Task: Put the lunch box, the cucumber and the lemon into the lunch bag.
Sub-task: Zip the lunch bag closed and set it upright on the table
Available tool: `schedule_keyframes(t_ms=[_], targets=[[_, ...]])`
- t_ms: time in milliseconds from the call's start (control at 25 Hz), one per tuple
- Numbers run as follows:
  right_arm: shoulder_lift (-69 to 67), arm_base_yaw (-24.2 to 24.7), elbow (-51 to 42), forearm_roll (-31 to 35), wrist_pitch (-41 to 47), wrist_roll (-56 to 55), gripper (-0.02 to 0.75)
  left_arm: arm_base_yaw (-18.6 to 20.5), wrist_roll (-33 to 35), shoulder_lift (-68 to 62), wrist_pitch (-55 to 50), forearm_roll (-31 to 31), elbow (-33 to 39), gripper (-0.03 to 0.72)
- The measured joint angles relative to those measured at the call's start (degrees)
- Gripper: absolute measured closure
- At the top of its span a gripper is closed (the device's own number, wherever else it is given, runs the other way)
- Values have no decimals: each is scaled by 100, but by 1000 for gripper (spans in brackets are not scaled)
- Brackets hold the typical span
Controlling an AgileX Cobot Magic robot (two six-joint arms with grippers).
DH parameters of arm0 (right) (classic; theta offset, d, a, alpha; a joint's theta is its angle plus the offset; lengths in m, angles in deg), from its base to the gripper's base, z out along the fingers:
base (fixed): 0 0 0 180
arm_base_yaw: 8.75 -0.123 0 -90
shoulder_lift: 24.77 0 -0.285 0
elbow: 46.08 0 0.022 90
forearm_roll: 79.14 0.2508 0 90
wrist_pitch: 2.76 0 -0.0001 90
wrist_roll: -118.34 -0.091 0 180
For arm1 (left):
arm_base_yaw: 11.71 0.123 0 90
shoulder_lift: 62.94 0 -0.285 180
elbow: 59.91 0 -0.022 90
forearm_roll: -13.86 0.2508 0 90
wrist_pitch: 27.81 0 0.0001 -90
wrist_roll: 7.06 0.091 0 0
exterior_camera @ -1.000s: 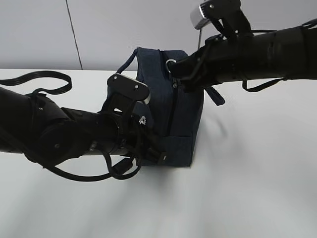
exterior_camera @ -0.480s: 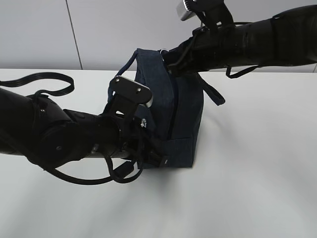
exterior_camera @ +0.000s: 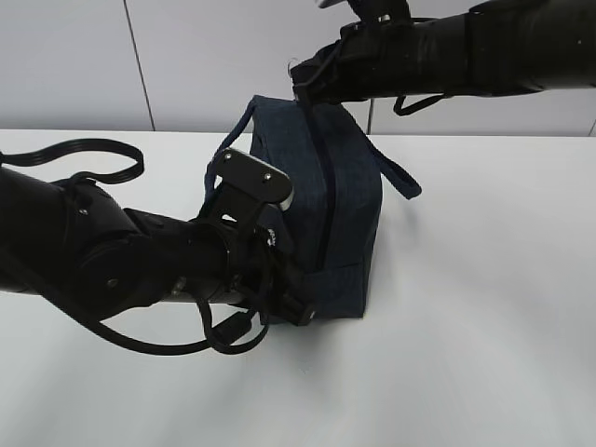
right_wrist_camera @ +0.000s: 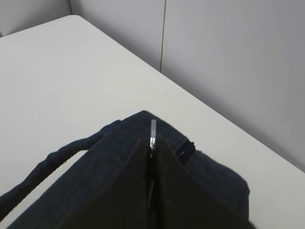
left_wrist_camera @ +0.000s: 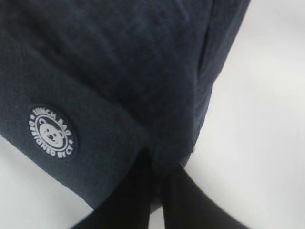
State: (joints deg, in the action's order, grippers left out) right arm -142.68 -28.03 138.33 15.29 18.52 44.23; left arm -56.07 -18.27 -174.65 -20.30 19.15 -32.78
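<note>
White table (exterior_camera: pixel 484 307), seemingly grey panelled wall (exterior_camera: pixel 65 65)

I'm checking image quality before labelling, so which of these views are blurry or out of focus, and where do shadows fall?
Left wrist view: soft throughout, the lunch bag fabric smeared, its white logo still legible. Right wrist view: the dark tool fingers up close are blurred, the metal ring pull fairly crisp. Exterior view: sharpest, faint diffuse shadows on the table beside the bag.
</note>
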Motion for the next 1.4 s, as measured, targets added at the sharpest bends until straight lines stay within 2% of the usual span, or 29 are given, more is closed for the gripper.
schedule_keyframes(t_ms=[400,720,920,1120,1240,1400], targets=[[-729,0,786,144,-117,-25,738,0,0,0,-244,207,0,687],[-1105,0,1143,829,-572,-59,738,0,0,128,-678,721,0,687],[-1105,0,1143,948,-1079,-237,738,229,0,246,-892,858,0,688],[-1105,0,1143,978,-1193,-297,738,373,10,273,-1062,744,0,683],[-1105,0,1143,982,-1205,-312,738,382,10,356,-1282,419,0,610],[-1105,0,1146,1005,-1257,-312,738,382,10,779,-2026,40,-45,407]])
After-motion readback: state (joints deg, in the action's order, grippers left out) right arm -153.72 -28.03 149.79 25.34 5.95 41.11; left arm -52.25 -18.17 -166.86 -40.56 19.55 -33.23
